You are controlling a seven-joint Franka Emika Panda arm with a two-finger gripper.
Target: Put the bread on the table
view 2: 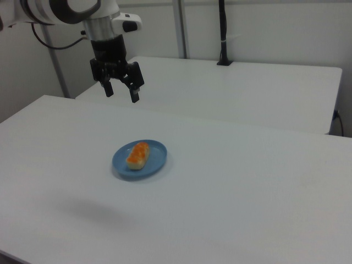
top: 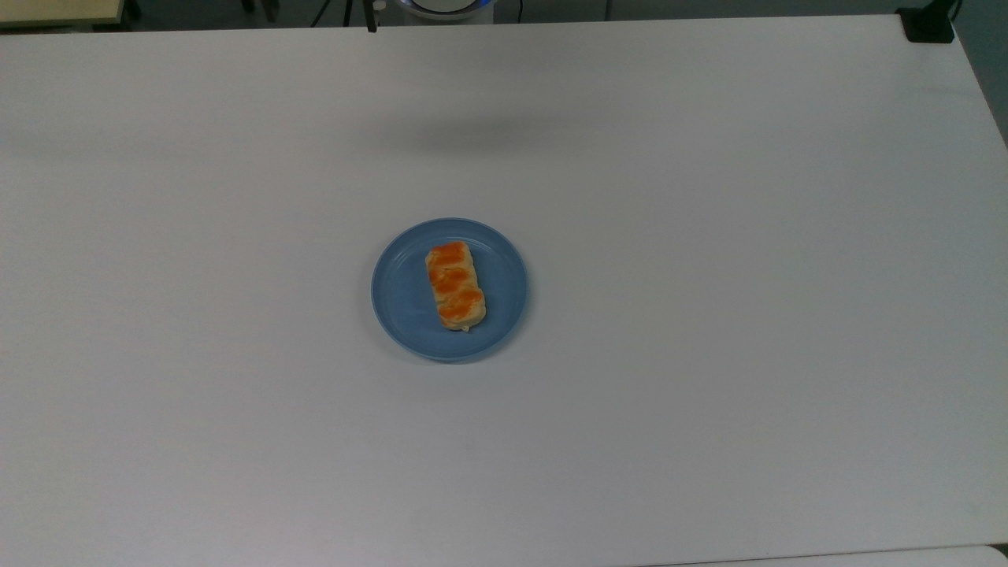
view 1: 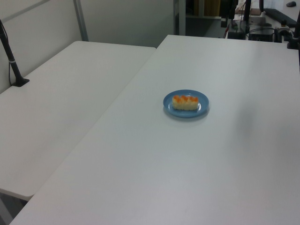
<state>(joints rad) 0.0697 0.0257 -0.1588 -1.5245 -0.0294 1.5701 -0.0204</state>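
The bread (top: 455, 285), a small oblong tan roll with orange glazed twists, lies on a blue plate (top: 407, 295) mid-bench (top: 709, 315). In the right view the gripper (view 2: 121, 91) hangs in the air well above and behind the plate, pointing down, its fingers (view 2: 134, 94) spread apart and holding nothing. In the top view the bread's long axis runs nearly top to bottom, tilted slightly.
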